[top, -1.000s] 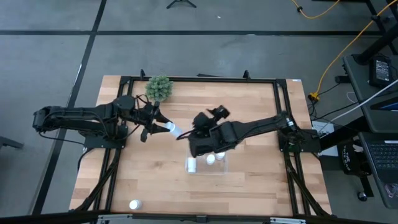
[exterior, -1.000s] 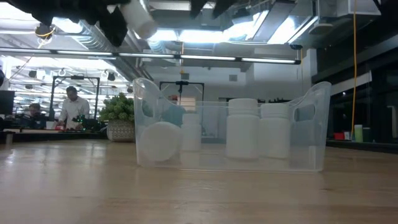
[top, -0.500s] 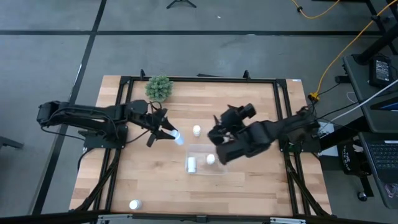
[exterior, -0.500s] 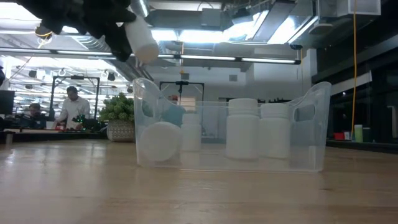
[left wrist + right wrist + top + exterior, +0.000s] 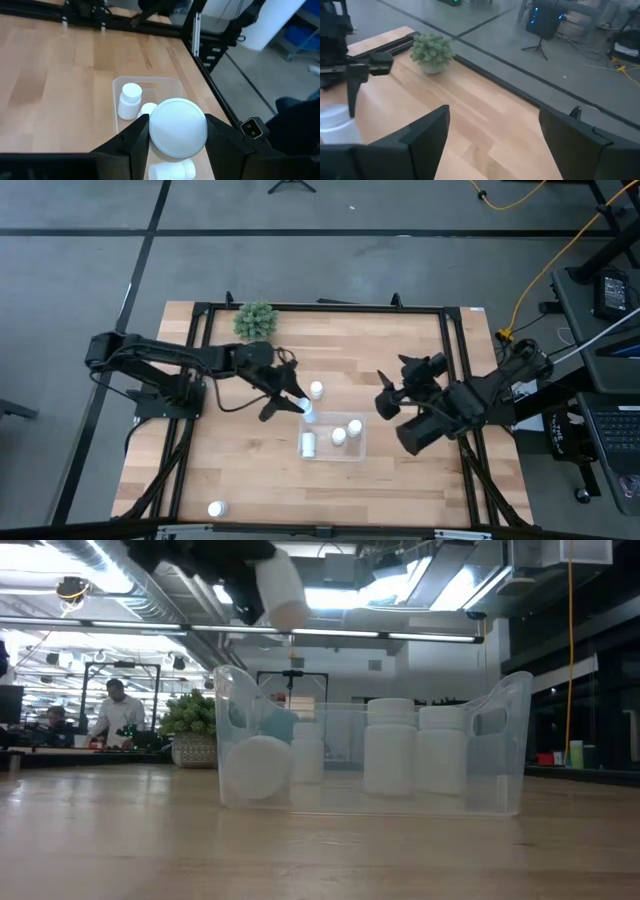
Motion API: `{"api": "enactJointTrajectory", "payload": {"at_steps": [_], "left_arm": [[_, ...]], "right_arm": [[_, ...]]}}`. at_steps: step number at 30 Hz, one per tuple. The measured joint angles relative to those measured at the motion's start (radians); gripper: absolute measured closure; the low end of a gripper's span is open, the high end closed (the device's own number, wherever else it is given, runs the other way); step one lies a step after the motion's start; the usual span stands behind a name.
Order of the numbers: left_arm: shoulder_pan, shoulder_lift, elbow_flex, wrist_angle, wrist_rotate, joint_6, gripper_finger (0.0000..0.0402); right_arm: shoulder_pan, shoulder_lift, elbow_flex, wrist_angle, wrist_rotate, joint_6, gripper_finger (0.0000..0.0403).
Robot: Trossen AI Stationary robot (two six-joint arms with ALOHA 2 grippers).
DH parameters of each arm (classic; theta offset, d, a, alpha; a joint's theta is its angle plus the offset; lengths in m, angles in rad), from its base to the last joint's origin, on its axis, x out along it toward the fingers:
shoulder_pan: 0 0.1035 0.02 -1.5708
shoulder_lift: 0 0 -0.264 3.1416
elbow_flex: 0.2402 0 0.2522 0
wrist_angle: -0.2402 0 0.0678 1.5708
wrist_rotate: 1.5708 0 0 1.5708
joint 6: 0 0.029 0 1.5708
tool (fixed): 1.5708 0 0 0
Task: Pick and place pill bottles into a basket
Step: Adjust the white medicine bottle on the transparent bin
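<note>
Six pill bottles show from above: three in the tray, one lying [image 5: 308, 444] and two standing [image 5: 339, 437] [image 5: 354, 427]; one held bottle [image 5: 305, 410] above the tray's edge; one loose bottle [image 5: 316, 390] on the table just beyond it; one far bottle [image 5: 215, 508] near the table's front edge. One clear tray [image 5: 358, 452]. One plant [image 5: 256, 321]. Two arms, each with one gripper.

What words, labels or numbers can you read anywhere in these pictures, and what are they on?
None can be read.
The pill bottles in the clear tray: plain white sides, no label showing.
The bottle held in the left claw: blank white cap.
Room behind the table: signs, if any, too small to read.
</note>
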Motion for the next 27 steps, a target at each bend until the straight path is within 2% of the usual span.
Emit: {"api": "enactJointTrajectory", "payload": {"at_steps": [6,13,27], "left_arm": [[-0.035,0.131,0.089,-0.004,-0.016,0.002,0.0245],[-0.069,0.226,0.160,-0.003,-0.039,-0.001,0.0245],[-0.094,0.334,0.173,-0.004,-0.096,-0.039,0.0245]], "right_arm": [[0.035,-0.029,-0.065,0.004,0.000,0.024,0.0095],[0.044,-0.030,-0.073,0.001,0.000,-0.003,0.0095],[0.063,-0.030,-0.073,-0.005,0.000,-0.062,0.0095]]}}
